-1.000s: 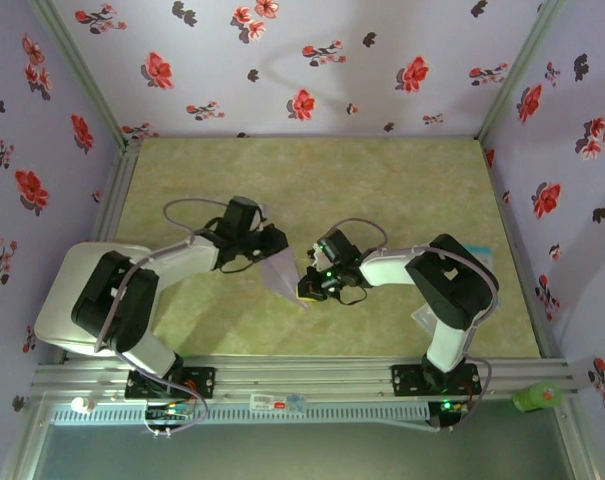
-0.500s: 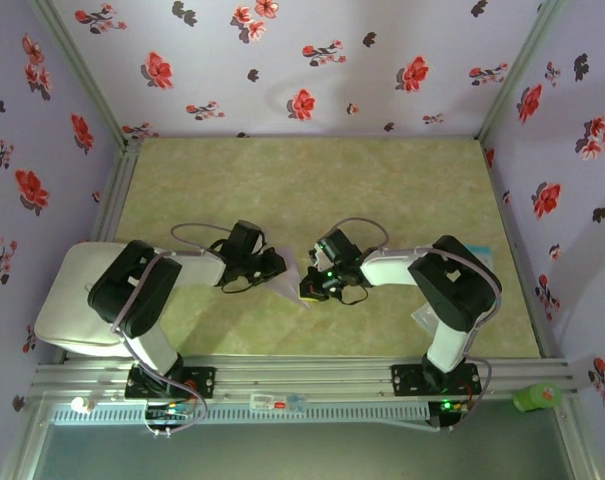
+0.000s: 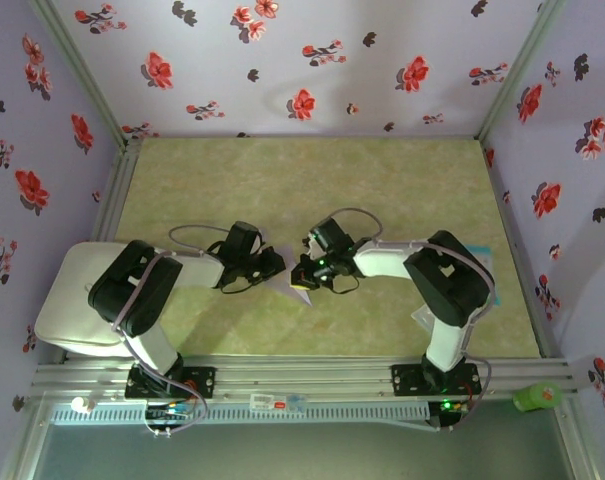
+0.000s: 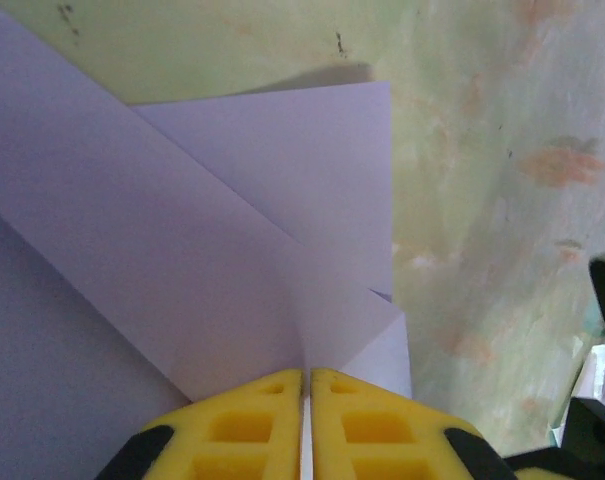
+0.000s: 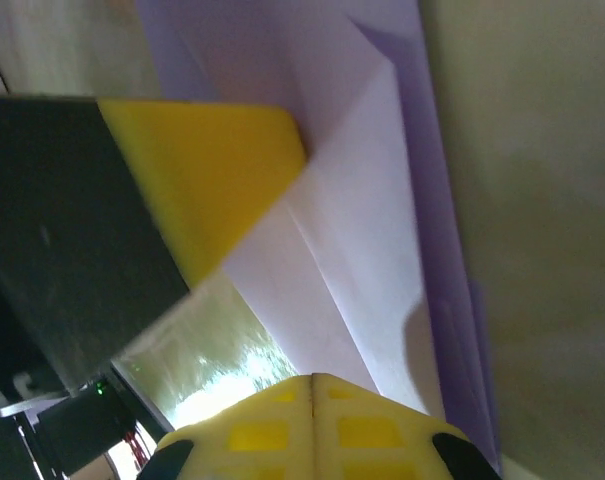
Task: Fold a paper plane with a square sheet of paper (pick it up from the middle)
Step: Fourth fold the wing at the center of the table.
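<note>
L fingers are closed to a hairline gap, nipping the folded paper right on its centre crease, prob to pin the layers so the flap can't spring back. R fingers are fully closed too, tips at the paper's other end. Can't tell from the wrist cam whether they pinch an edge or just press down on it.

Paper sits mid-surface between the two arms, nearer the bases than the back wall. Diagonal folds are stacked toward a point, so it's partly folded, not a plane yet.

Arms face each other across it, tips nearly touching. Imo one anchors while the other sets the crease.

Risk: thin sheet, so any sideways pull w/ both ends held means a tear or skewed fold.
</note>
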